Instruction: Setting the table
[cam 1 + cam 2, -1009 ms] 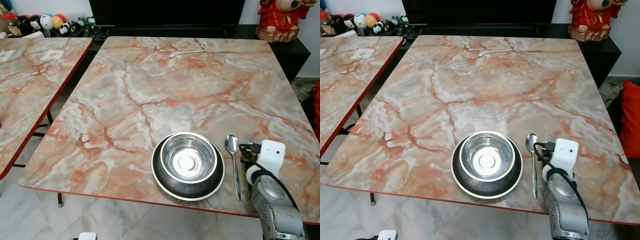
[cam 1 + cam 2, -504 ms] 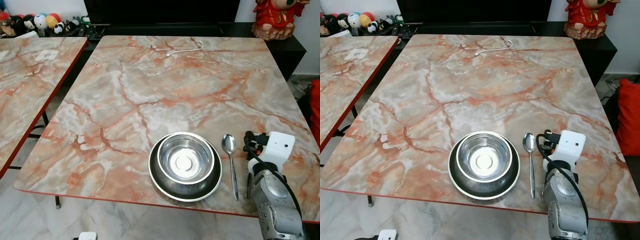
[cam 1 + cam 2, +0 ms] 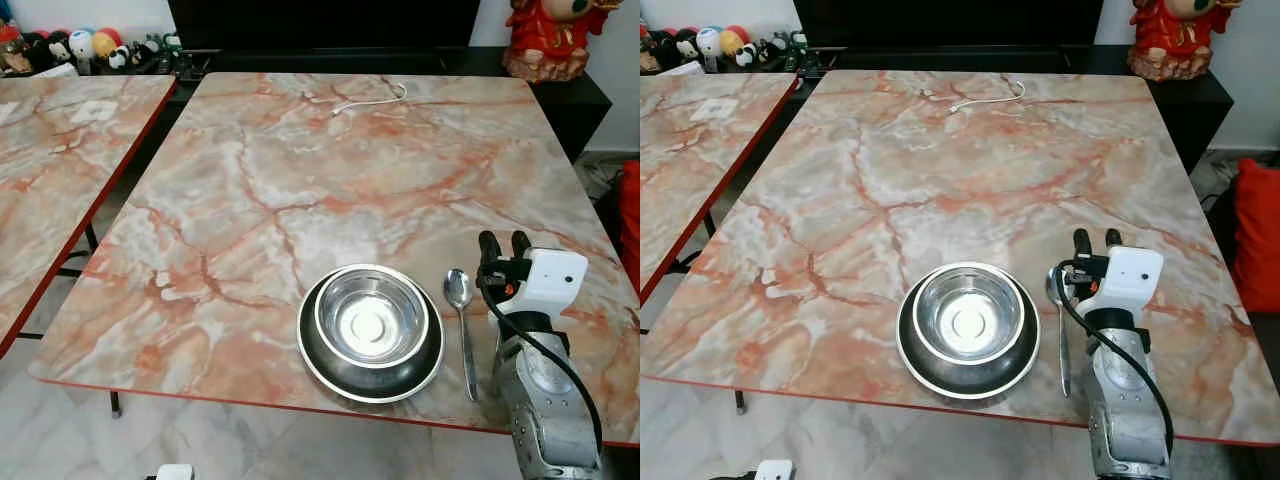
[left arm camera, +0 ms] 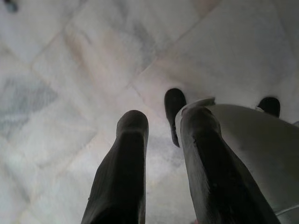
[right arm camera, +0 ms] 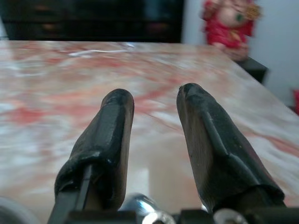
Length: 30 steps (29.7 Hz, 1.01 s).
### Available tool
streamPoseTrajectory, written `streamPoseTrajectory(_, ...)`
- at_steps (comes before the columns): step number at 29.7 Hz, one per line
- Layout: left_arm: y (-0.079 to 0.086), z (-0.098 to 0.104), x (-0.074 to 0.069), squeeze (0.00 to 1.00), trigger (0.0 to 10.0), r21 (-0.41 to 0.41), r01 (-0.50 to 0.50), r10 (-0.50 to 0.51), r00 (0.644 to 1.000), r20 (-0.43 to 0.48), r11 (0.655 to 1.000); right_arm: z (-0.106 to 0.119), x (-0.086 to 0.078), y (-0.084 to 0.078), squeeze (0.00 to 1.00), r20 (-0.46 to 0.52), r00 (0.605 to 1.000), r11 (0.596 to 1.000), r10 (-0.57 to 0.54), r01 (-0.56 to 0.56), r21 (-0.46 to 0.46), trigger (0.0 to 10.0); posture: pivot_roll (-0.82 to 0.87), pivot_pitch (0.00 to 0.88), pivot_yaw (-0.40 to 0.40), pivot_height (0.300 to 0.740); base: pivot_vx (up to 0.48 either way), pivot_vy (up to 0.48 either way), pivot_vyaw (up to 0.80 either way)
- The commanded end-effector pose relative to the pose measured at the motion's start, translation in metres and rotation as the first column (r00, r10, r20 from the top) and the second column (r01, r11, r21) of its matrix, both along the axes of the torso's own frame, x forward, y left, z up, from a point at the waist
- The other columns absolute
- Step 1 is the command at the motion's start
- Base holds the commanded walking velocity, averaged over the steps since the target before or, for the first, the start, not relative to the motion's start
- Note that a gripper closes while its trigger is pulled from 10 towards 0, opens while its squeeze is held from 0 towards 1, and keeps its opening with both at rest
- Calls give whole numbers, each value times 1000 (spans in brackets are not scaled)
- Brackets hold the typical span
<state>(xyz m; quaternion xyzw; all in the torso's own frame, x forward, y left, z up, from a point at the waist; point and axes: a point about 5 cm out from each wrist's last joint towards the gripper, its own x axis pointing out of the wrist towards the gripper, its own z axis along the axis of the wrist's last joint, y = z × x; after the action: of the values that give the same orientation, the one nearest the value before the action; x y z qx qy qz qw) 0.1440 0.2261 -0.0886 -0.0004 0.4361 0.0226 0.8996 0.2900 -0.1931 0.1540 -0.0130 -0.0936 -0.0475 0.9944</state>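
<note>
A steel bowl [image 3: 372, 318] sits inside a dark round plate [image 3: 340, 372] near the front edge of the marble table [image 3: 350, 170]. To the right of the plate lies a metal spoon [image 3: 464, 330], its handle toward me. Just right of the spoon my right gripper [image 3: 504, 242] hovers above the table, open, with nothing between its fingers [image 5: 114, 121]. In the right wrist view the spoon's bowl [image 5: 138, 204] shows below the fingers. My left gripper [image 4: 163, 121] hangs idle over the floor, its fingers apart.
A white cable [image 3: 372, 99] lies at the far side of the table. A second marble table [image 3: 60, 150] stands to the left across a narrow gap. A red figurine [image 3: 552, 35] sits at the back right, small toys [image 3: 90, 45] at the back left.
My right gripper has risen and moved a little forward beside the spoon, and its fingers now stand clear of the wrist. The bowl, plate and spoon stay put. The camera shifted slightly.
</note>
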Motion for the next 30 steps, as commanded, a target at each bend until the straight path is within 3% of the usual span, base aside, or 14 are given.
streamPoseTrajectory(1, 3, -5, -14, 0, 10000, 0, -26, 26, 998, -50, 1000, 1, 1, 1, 0, 8, 1000, 1000, 11, -11, 8, 10000, -113, 64, 37, 740, 0, 480, 0)
streamPoseTrajectory(11, 2, -6, -15, 0, 10000, -2, -27, 27, 998, -50, 1000, 13, 8, 13, 0, 48, 997, 998, 53, -54, 23, 10000, -110, 33, 28, 740, 0, 480, 0)
streamPoseTrajectory(30, -1, -7, -19, 0, 10000, 1, -40, 39, 998, -56, 999, 4, 16, 19, 0, -2, 1000, 993, 9, -8, 118, 10000, -103, 0, 21, 740, 0, 480, 0)
